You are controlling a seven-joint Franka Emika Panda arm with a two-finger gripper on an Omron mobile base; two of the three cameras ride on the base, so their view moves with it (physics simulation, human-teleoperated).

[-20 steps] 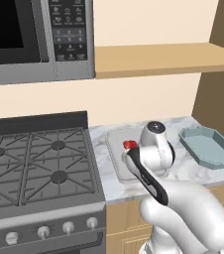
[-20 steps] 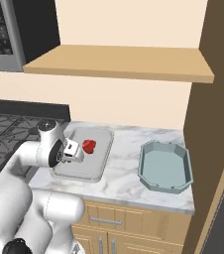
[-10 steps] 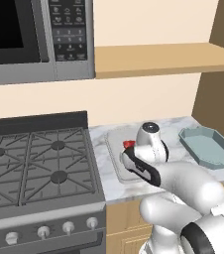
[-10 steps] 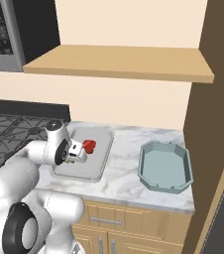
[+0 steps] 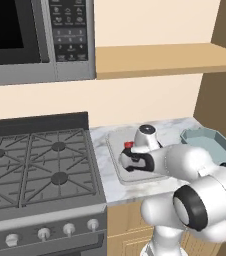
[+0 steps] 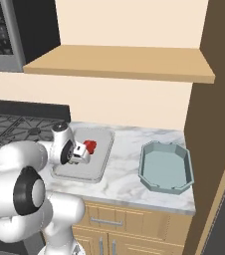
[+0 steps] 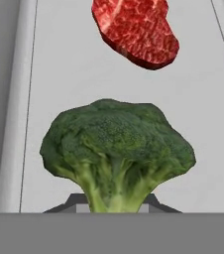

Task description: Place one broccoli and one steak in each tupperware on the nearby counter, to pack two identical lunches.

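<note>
The hand [image 6: 79,155] is squeezed tight on the broccoli [image 7: 116,149] stem, just over the grey tray [image 6: 100,167]. The steak [image 7: 136,31] lies in that tray, just ahead of the hand. I think it should lower the broccoli gently beside the steak, then let go. The teal tray [image 6: 157,187], off to the hand's side on the tabletop [image 6: 124,177], has nothing in it.

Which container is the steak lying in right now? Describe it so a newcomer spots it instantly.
Start at the stove; the marbled counter begins right beside it. The first container there, next to the burners, is the pale grey tray with rounded corners, holding the red steak. Its neighbour, the teal tupperware, sits further right by the wooden wall and has cut corners.
</note>
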